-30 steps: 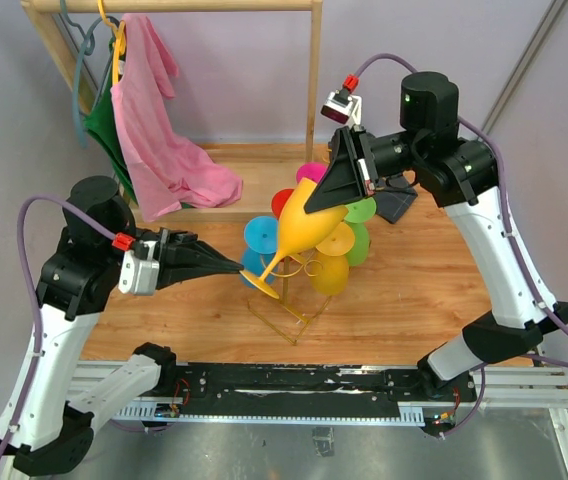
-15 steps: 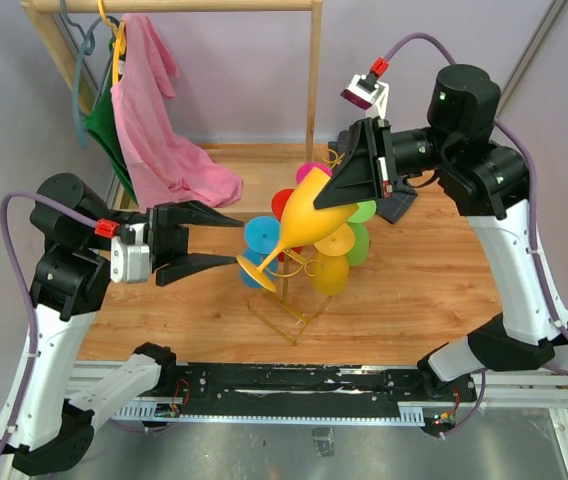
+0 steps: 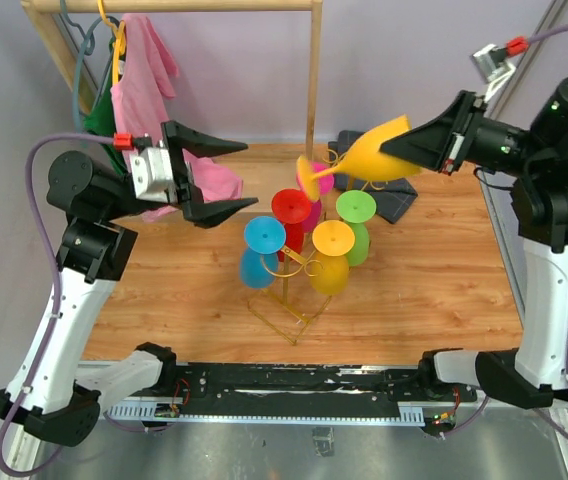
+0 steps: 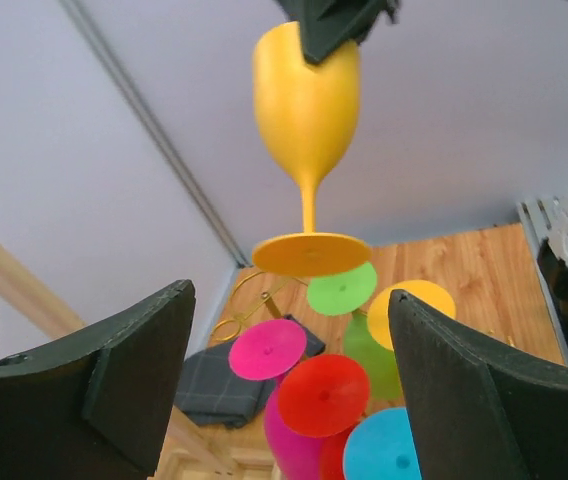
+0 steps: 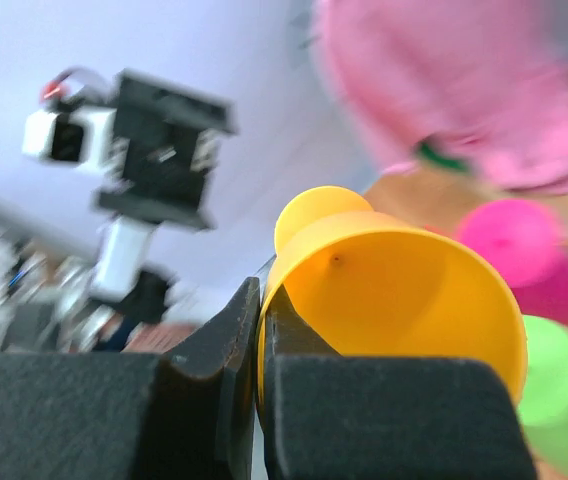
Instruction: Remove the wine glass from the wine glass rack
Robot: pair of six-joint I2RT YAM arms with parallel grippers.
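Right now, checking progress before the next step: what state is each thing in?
yellow wine glass, off the rack, held in the air by its rim, tilted sideways.
right gripper, shut on the glass's rim.
left gripper, open, empty.
wine glass rack, standing upright.
other glasses, hanging foot-up on the rack.
pink shirt, hanging from the wooden clothes rack.

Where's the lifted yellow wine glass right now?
Top view, upper right of centre: the yellow wine glass is held by its bowl in the right gripper, tilted, clear of the wine glass rack.
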